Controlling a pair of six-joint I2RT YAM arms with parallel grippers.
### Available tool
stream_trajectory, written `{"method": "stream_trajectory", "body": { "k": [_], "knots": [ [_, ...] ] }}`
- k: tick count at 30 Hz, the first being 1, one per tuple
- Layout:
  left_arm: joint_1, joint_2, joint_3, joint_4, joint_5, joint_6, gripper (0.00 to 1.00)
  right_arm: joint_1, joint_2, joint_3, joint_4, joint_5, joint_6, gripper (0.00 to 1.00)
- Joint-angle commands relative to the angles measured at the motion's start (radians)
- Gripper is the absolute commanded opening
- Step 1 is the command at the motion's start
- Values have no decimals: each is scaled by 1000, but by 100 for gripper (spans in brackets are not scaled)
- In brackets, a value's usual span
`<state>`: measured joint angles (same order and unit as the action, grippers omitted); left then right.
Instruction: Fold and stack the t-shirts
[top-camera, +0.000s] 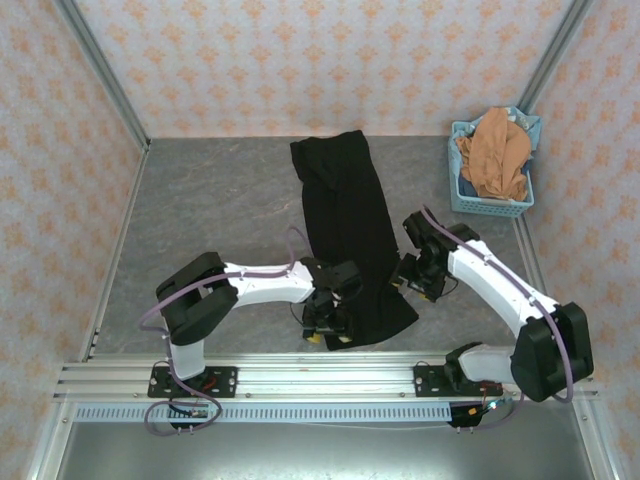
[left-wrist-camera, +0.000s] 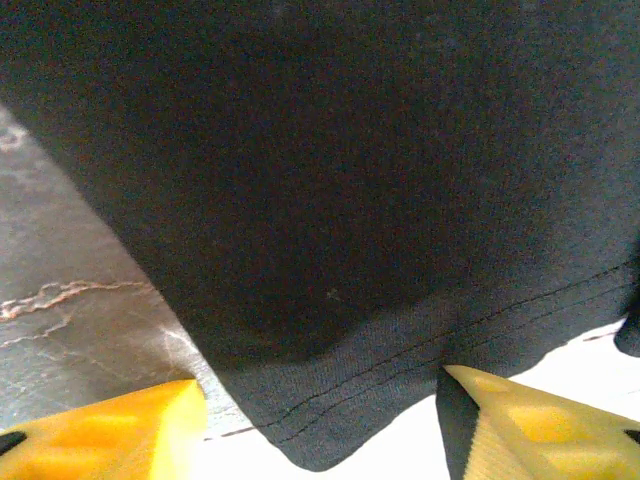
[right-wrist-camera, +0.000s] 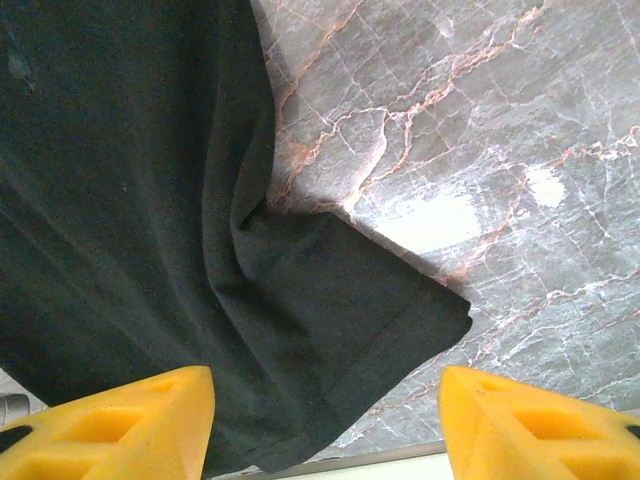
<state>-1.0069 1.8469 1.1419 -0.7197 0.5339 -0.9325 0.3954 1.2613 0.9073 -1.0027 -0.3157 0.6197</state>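
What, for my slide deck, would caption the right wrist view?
Right fingers, open, above a hemmed corner of the black t-shirt on the grey marble-look table.

We see both arms folded inward, wrists pitched down. Left gripper (top-camera: 328, 326) sits low with jaws apart, yellow fingers (left-wrist-camera: 110, 432) spread. Right gripper (top-camera: 414, 279) is likewise parted, its fingers (right-wrist-camera: 545, 425) wide.

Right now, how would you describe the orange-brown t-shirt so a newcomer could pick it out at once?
Look to the far right corner of the grey marble table, where a light blue lattice basket stands. The orange-brown t-shirt lies crumpled inside it. Unlike the black t-shirt spread long and flat mid-table, it is warm-coloured and bunched.
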Motion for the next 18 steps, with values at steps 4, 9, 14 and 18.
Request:
{"method": "stream_trajectory", "body": {
  "k": [4,9,14,18],
  "knots": [
    [-5,89,77,28,-133,-22,14,-6,-67,-52,-14,9,32,60],
    [56,-78,-106,24,-186,-59,0,1,-73,-67,-35,36,58,60],
    [144,-244,-253,-5,-183,-31,0,106,-83,-109,8,47,134,59],
    [186,-286,-308,21,-143,-25,0,196,-38,-142,52,48,183,60]
  ]
}}
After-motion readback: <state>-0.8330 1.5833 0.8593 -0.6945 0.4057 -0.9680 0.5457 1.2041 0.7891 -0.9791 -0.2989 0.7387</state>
